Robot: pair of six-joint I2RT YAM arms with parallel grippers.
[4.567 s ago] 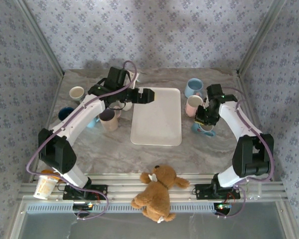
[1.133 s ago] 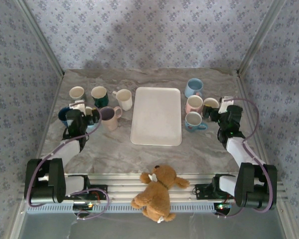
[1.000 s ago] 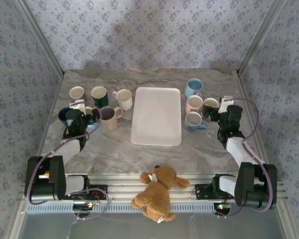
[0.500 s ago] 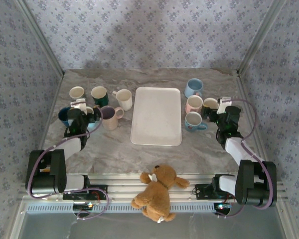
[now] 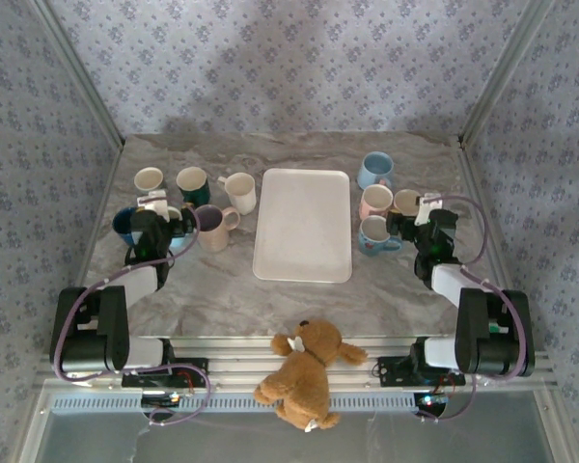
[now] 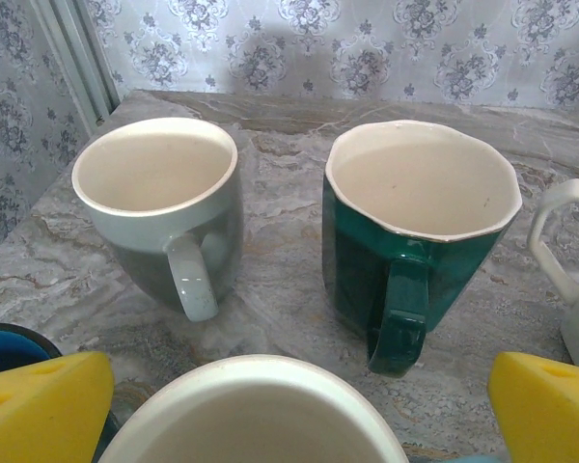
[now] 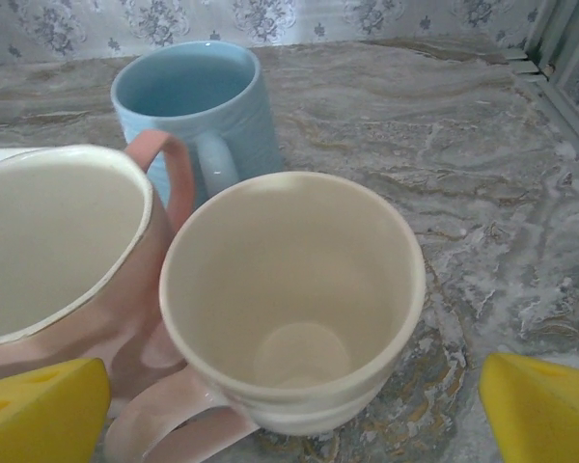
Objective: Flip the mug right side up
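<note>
Every mug I see stands mouth up. A light blue patterned mug sits just right of the tray. My right gripper is open behind a cream mug, with a pink mug and a light blue mug beside and beyond it. My left gripper is open too. A pale mug rim lies low between its yellow fingertips. Ahead of it stand a grey-cream mug and a dark green mug.
A white tray lies in the middle of the marble table. Left of it stand a white mug, a mauve mug and a dark blue mug. A teddy bear sits on the front rail.
Both arms have folded back low from the raised reach seen at first. Over the last second my right gripper has crept a little left toward the cream mug; the left has barely moved.
</note>
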